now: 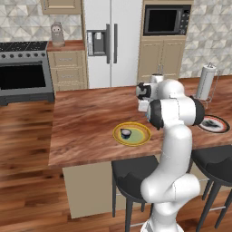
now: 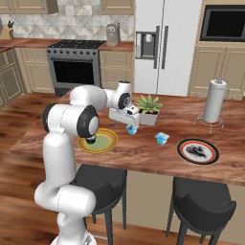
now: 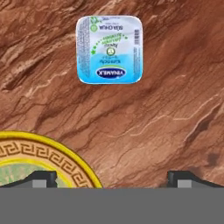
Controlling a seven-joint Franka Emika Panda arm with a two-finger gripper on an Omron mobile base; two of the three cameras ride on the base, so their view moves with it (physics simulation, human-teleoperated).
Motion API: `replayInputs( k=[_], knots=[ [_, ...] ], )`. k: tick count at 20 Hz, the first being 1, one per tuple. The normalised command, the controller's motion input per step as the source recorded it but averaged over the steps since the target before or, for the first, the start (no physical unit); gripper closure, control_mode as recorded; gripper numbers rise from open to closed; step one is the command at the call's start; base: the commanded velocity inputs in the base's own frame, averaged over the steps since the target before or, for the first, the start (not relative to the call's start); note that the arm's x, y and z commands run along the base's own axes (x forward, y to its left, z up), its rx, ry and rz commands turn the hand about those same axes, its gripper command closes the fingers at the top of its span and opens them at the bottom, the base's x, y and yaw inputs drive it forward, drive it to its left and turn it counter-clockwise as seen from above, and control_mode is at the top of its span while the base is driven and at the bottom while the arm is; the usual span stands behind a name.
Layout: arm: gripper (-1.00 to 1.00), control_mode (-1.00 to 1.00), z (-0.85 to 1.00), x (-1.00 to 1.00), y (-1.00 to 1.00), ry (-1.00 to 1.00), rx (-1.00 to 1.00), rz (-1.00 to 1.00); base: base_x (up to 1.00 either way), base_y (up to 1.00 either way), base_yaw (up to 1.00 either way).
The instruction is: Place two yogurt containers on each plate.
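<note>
Gripper (image 3: 112, 177): jaws apart, nothing between, above the desk (image 3: 153, 122).
Yellow-rimmed plate (image 1: 140, 138): you see one dark yogurt cup (image 1: 126, 133) on it.
Blue yogurt cups: two, one (image 2: 132, 129) under gripper, one (image 2: 162, 138) beyond.
White plate (image 2: 198, 151): partly arm-hidden in left base view.

Quick count: two plates, the yellow-rimmed plate (image 2: 111, 143) and the dark-rimmed plate (image 2: 198, 151). Yogurt cups I can spot: one dark round cup (image 1: 125, 133) and two light blue cups (image 2: 162, 138) (image 2: 132, 129). Plus one potted plant (image 2: 149, 109), one paper towel roll (image 2: 213, 101), two stools (image 2: 100, 182).
</note>
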Motion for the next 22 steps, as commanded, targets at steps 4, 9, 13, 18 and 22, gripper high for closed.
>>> replayInputs(
  k=[4, 9, 13, 18, 22],
  knots=[
    [-1.0, -1.0, -0.28, 0.3, -0.22, 0.0, 0.0, -0.05, 0.0, 0.0, 0.0],
    [-1.0, -1.0, -0.01, 0.35, -0.02, 0.0, 0.0, -0.03, 0.0, 0.0, 0.0],
    [-1.0, -1.0, 0.0, 0.53, 0.0, 0.0, 0.0, -0.02, 0.0, 0.0, 0.0],
    [-1.0, -1.0, -0.04, 0.34, -0.12, 0.01, 0.0, -0.03, 0.0, 0.0, 0.0],
    [-1.0, -1.0, -0.04, 0.3, -0.14, 0.01, 0.0, -0.03, 0.0, 0.0, 0.0]
  ],
)
